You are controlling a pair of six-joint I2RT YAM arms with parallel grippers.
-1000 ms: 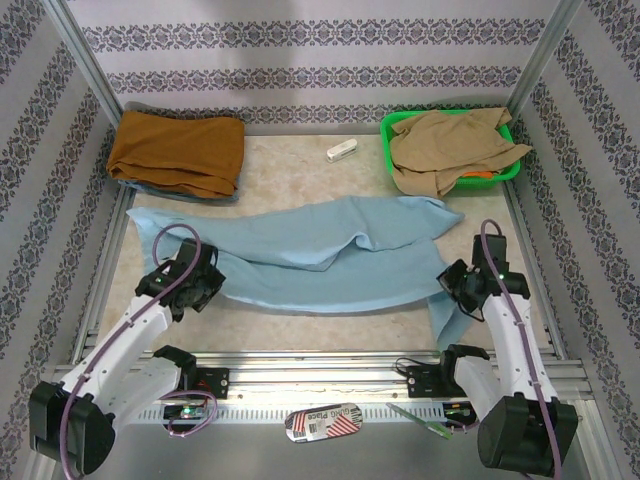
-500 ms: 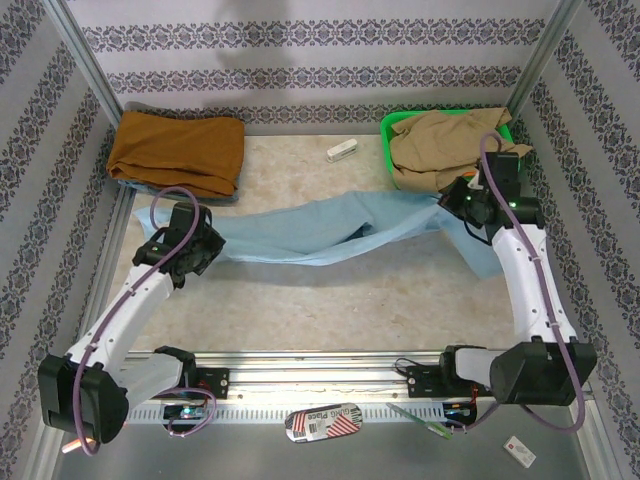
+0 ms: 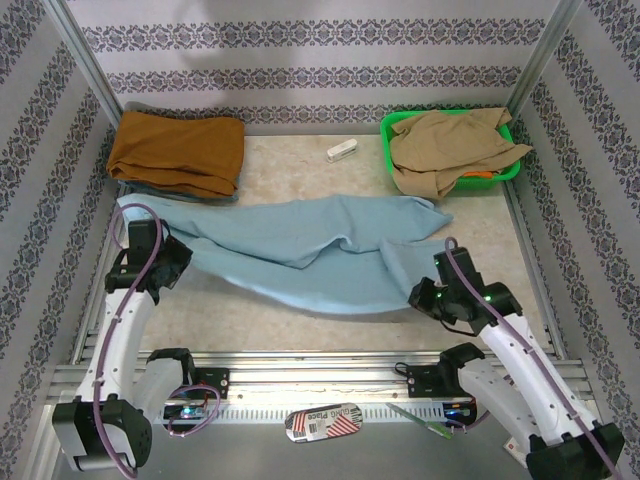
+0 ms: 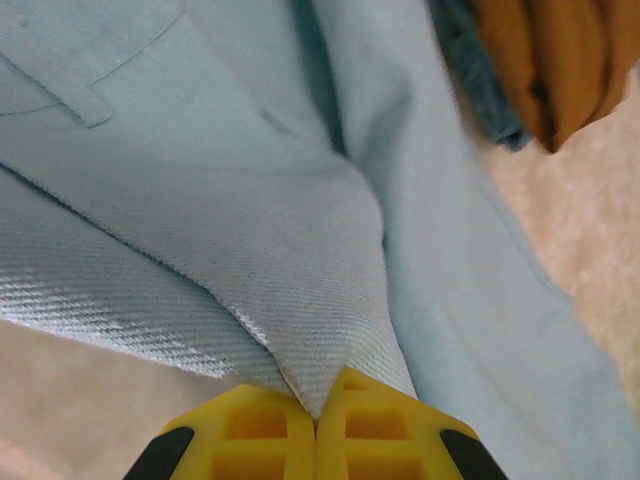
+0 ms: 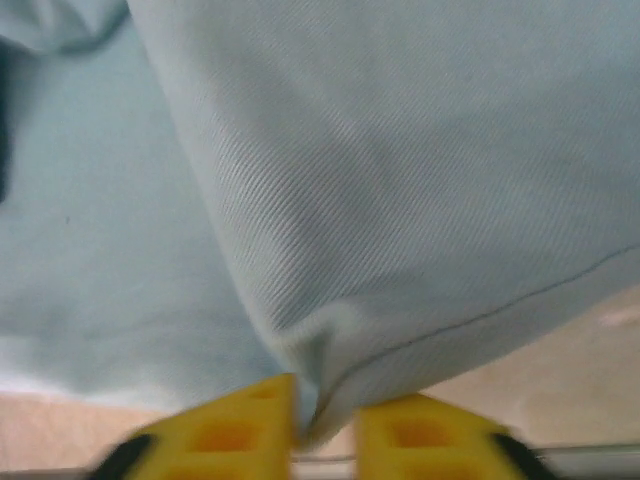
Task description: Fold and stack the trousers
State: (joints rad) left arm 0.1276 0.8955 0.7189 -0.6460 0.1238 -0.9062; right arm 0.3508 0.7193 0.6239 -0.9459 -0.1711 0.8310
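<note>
**From above:** We see the trousers (image 3: 310, 250) spread across the middle of the table (image 3: 300, 180). Their long axis runs left to right, slanting a little from far left to near right. The left gripper (image 3: 168, 262) is at one end and the right gripper (image 3: 420, 297) at the other. The rust-orange garment (image 3: 180, 150) lies at the far left and the green basket (image 3: 388, 140) at the far right.

**Left wrist:** The left gripper (image 4: 318, 402) is pressed fully together on a peak of blue cloth (image 4: 250, 220). The stitched pocket detail suggests to us that the waist points left.

**Right wrist:** The yellow fingers (image 5: 250, 425) of the right gripper (image 5: 322, 420) stand slightly apart. A fold of the trousers (image 5: 400, 200) lies loosely between them rather than clamped.

With that slack hold, we think the right end could slip free on any pull. The span would then sag into wrinkles and spoil a clean fold. The left pinch is narrow, so a sharp tug could drag the cloth askew.
</note>
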